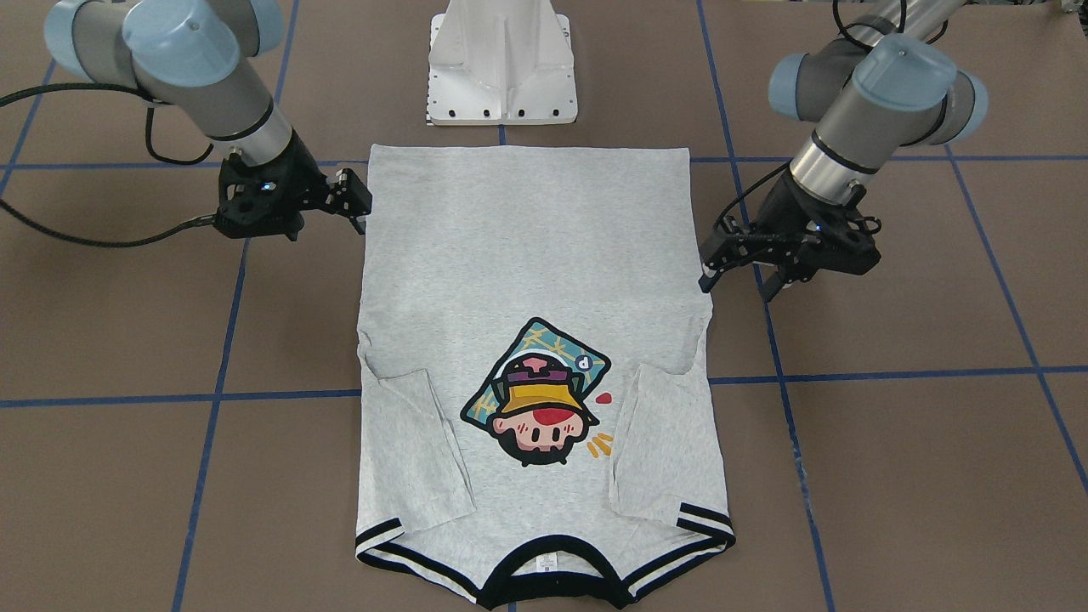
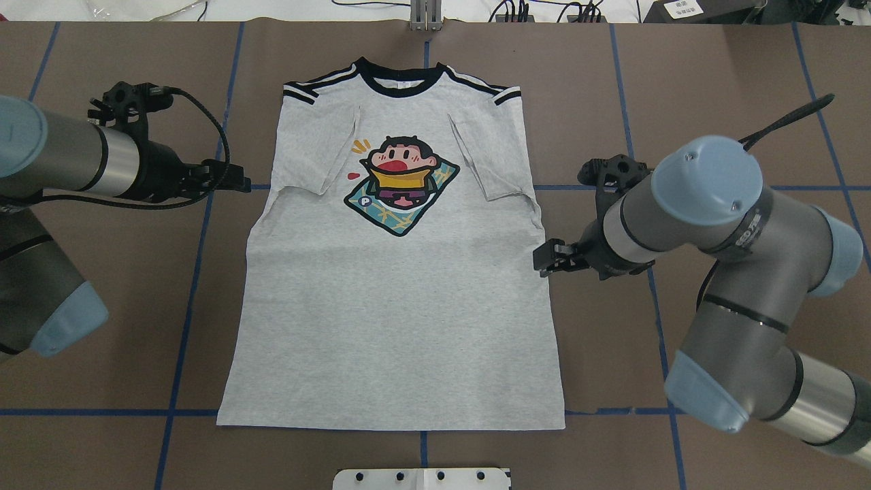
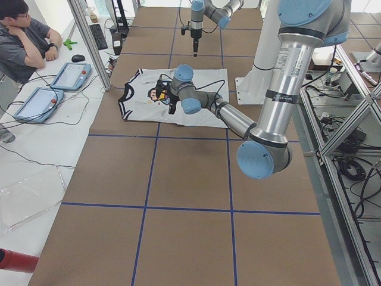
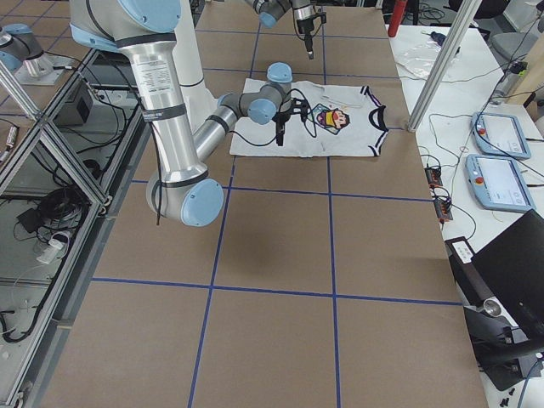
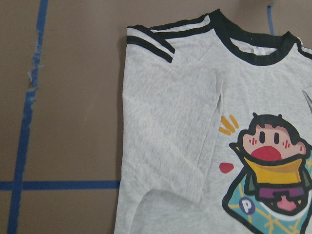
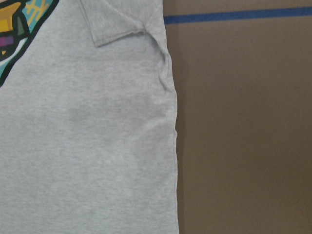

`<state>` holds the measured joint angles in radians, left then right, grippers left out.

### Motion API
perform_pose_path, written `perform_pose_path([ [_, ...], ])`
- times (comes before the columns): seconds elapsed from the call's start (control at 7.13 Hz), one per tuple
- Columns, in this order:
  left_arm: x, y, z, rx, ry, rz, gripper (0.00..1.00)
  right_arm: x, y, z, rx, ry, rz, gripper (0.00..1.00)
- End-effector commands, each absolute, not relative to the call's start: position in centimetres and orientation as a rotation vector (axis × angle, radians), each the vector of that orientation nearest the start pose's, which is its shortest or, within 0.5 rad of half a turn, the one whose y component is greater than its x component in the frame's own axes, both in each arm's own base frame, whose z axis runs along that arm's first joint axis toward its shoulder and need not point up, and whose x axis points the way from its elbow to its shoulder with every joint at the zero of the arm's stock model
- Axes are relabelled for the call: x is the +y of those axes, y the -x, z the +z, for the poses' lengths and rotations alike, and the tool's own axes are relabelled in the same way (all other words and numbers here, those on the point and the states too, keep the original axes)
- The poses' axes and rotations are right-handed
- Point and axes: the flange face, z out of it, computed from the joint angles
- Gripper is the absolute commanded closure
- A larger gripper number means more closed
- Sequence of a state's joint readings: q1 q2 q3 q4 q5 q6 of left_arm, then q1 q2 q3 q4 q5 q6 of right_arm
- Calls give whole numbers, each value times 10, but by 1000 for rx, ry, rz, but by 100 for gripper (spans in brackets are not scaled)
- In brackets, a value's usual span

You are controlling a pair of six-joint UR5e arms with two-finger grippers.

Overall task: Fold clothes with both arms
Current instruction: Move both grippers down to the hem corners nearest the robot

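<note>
Just one T-shirt (image 2: pixel 401 327) on the table, folks, with a single cartoon print (image 2: pixel 400 185) and two sleeves (image 2: pixel 320 153), both lying over the front. Two black stripes a shoulder, so four in all. Two arms, the left arm (image 2: pixel 68 160) and the right arm (image 2: pixel 701 197), with one gripper apiece: left gripper (image 1: pixel 736 287), right gripper (image 1: pixel 361 223). One white pedestal (image 1: pixel 501 76) at the robot-side edge. Beyond the opposite edge sits one operator (image 3: pixel 24 39) with what look like two control tablets (image 3: pixel 71 74).
</note>
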<state>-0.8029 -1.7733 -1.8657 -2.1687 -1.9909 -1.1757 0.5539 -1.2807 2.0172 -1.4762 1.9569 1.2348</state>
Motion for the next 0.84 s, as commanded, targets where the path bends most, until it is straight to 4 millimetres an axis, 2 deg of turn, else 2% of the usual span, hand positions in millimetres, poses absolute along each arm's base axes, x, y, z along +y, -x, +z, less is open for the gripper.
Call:
perform_pose_path([
  [0.0,-433,-307,347,1111,-287,-110,2,-271,444,289,-893,-9,72,0],
  [0.14,-433,-306,349,1108,-285,-111,2,-243,461,299,-866,12,99,1],
  [0.28,-432,-306,348,1109,-286,-111,2,-230,476,311,-836,19,86,1],
  [0.56,-433,-306,350,1105,-285,-113,2,-228,499,337,-775,39,90,1],
  [0.7,-433,-306,350,1106,-287,-113,2,-227,501,340,-769,43,95,1],
])
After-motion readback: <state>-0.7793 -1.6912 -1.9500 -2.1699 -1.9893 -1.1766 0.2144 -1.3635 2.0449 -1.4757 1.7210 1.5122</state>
